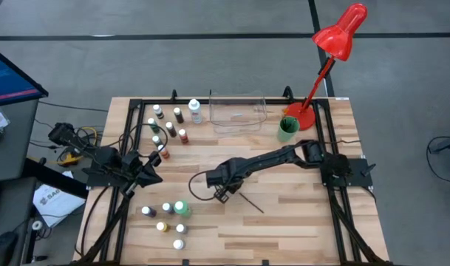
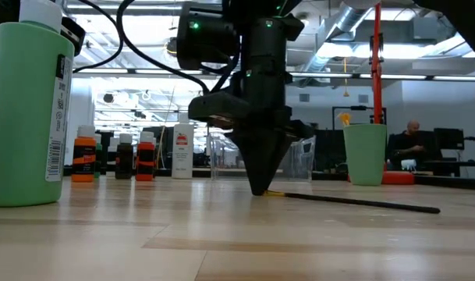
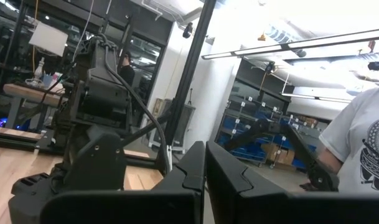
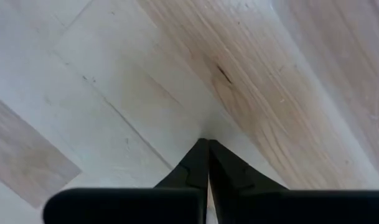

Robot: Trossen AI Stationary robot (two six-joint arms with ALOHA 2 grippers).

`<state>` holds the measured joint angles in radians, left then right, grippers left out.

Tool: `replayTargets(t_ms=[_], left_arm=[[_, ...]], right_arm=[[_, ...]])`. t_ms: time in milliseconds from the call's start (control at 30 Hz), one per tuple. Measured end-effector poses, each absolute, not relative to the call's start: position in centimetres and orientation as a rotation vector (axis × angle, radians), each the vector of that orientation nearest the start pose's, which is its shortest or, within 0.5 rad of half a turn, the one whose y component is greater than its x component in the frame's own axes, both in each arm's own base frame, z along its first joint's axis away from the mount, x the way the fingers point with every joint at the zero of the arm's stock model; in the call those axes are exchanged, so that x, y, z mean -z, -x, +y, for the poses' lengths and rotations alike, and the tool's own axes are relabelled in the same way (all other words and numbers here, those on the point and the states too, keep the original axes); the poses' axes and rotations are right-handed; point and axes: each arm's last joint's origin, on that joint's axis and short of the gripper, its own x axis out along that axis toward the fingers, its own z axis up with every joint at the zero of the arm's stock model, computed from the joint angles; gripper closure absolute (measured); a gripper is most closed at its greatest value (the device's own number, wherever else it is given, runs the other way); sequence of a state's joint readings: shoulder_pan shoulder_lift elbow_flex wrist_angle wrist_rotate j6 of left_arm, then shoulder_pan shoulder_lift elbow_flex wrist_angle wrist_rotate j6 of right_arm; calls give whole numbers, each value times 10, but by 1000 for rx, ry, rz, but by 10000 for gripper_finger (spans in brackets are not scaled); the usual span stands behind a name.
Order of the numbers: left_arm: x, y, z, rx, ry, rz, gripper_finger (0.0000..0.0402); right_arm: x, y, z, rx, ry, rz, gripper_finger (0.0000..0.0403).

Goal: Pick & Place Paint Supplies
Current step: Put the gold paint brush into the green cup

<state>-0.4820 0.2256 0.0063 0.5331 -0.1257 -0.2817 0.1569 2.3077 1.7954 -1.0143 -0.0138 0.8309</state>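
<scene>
Right end effector (image 2: 259, 190) clenched at brush (image 2: 354, 202) tip on counter (image 2: 221, 242); hold looks marginal, you risk brush slipping on lift. Left end effector (image 3: 205, 163) clenched, parked.

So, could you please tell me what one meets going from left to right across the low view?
Tall green bottle → orange-labelled small bottle → white bottle with red label → right gripper, shut, tips on the table → thin dark brush → green plastic cup.
</scene>
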Motion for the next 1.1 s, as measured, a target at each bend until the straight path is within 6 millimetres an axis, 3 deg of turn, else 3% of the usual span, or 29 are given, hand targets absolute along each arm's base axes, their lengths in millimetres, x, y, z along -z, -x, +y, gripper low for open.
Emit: replayTargets(t_ms=[167,367,567,767,933,1100], left_arm=[[-198,-96,-46,394,371,-251,400],[-198,-96,-46,395,372,-252,400],[-198,-96,-46,394,372,-253,400],[-198,-96,-46,394,372,-252,400],[-198,-96,-46,395,372,-252,400],[-198,-96,-46,394,372,-252,400]], right_arm=[[-157,-439,65,501,-525,1377,402],[-228,-429,56,541,-470,1117,402],[-325,-388,37,667,-227,786,403],[-394,-328,5,874,-72,617,403],[-410,-271,-12,1047,-39,542,403],[-391,-221,-21,1165,-53,446,403]])
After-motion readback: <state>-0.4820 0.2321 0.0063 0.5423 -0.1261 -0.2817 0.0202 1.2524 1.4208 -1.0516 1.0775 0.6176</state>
